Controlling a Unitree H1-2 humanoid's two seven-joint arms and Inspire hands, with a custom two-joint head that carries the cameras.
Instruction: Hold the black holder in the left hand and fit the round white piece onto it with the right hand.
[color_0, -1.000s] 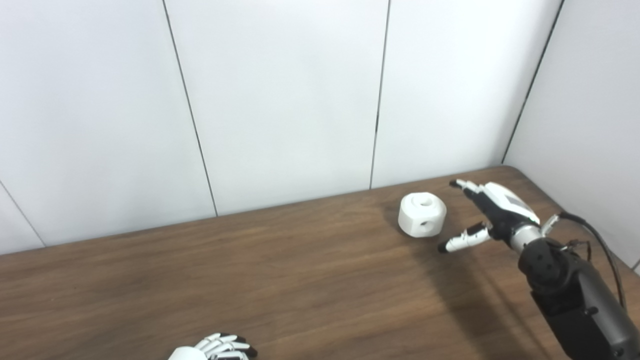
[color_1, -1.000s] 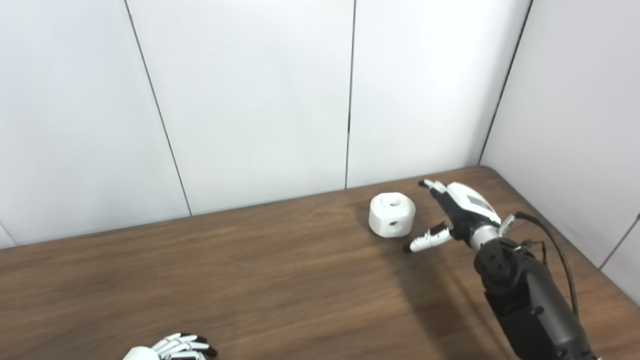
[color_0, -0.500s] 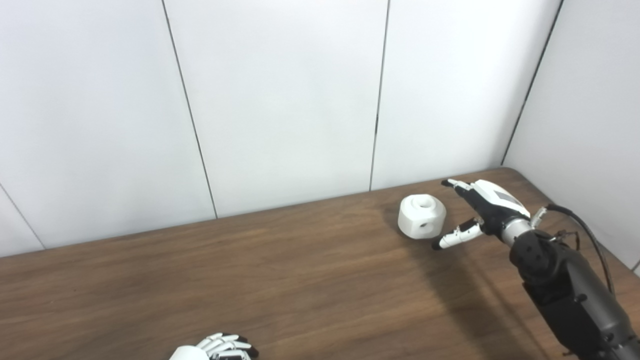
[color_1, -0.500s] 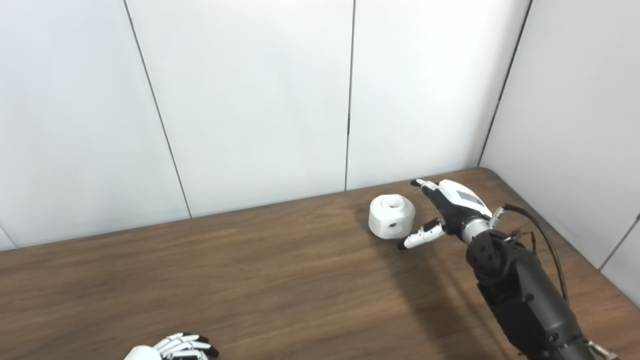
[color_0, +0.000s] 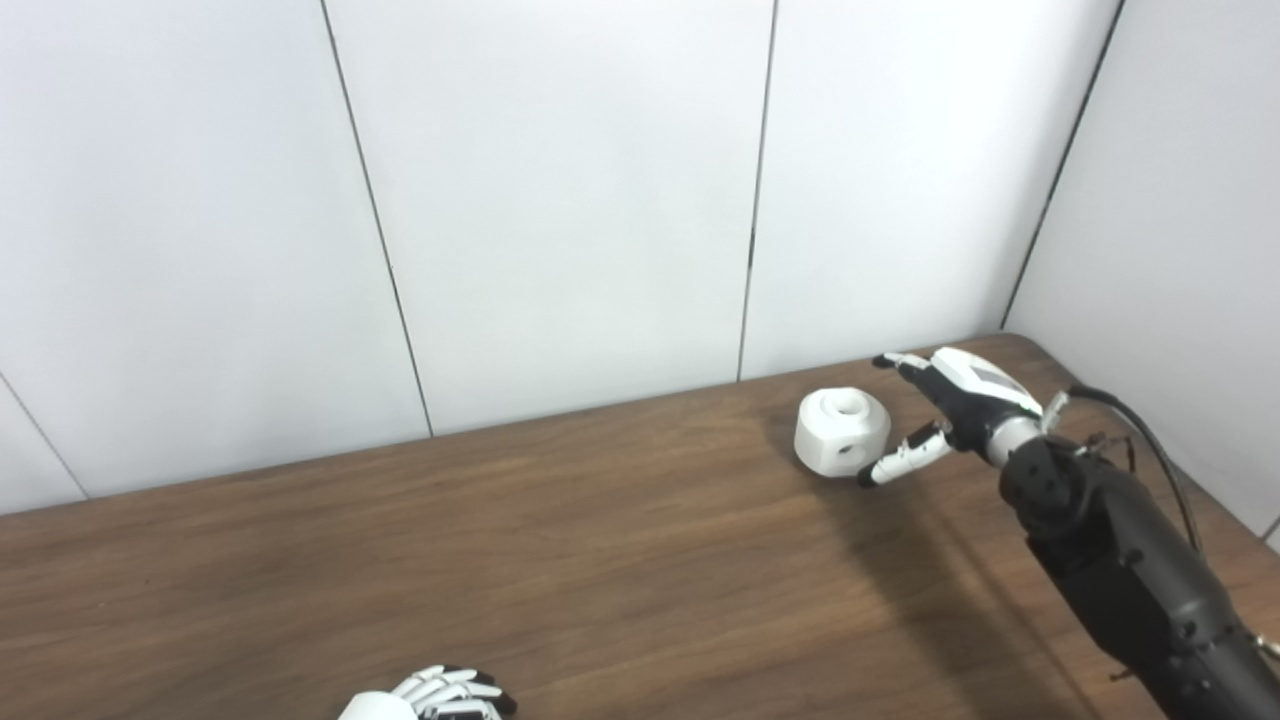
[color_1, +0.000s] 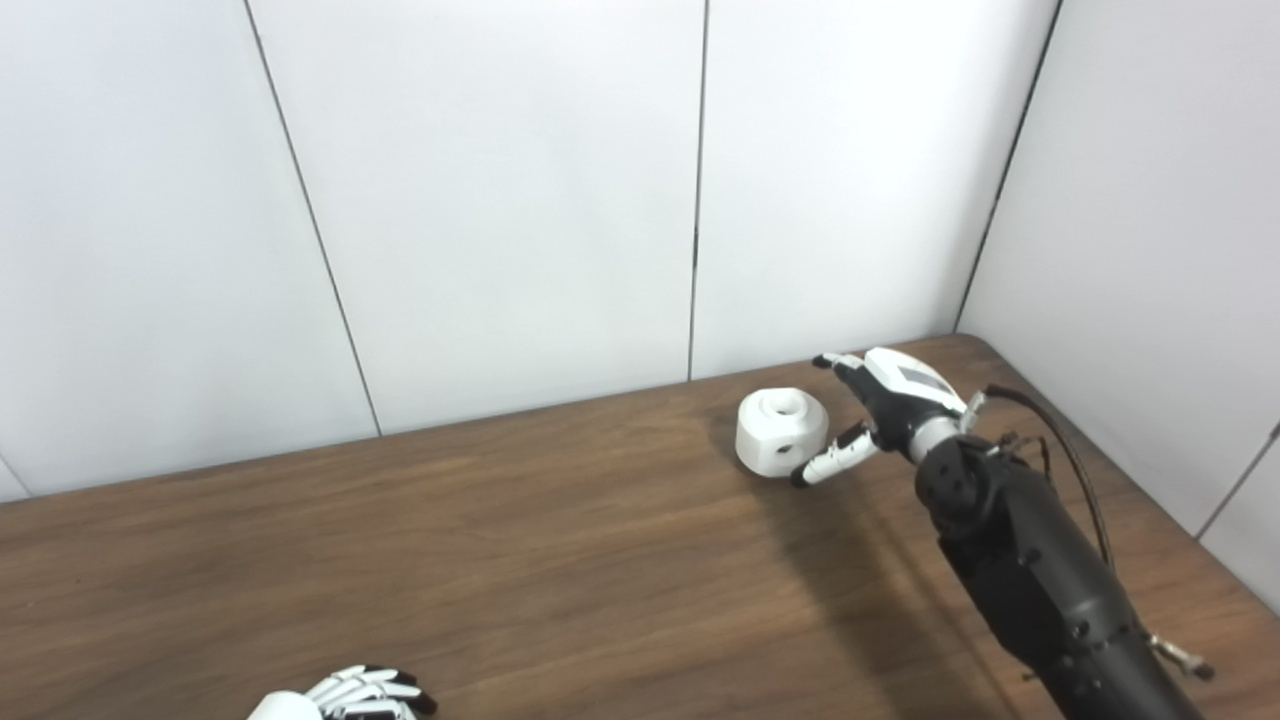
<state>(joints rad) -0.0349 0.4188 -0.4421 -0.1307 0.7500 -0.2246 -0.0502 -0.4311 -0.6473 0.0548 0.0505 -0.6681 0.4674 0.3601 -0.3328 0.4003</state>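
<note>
White wall panels with thin dark seams close off the back and right side of the brown wood-grain table (color_0: 500, 560) where I work. Toward its far right corner sits the round white plastic piece (color_0: 842, 431), resting flat on the wood, with a round hole in its top face and a smaller hole in the side that faces me. It stands alone, well away from the near edge.

My right hand (color_0: 945, 405) is just beside that piece, on its right. The fingers are spread and hold nothing: the thumb (color_0: 897, 461) points low toward the near side of the piece, its dark tip just short of the piece or barely at it, I cannot tell which, while the other fingers (color_1: 838, 363) reach past the far side of the piece, above the table. The piece lies just left of the gap between them without being gripped. My dark right forearm (color_1: 1030, 570) comes up from the lower right corner, a black cable looping beside the wrist, and its shadow falls across the wood to the left.

My left hand (color_0: 440, 694) shows only at the bottom edge, far from the piece, fingers curled loosely together with dark tips; most of it is cut off, so I cannot tell whether it holds anything.
</note>
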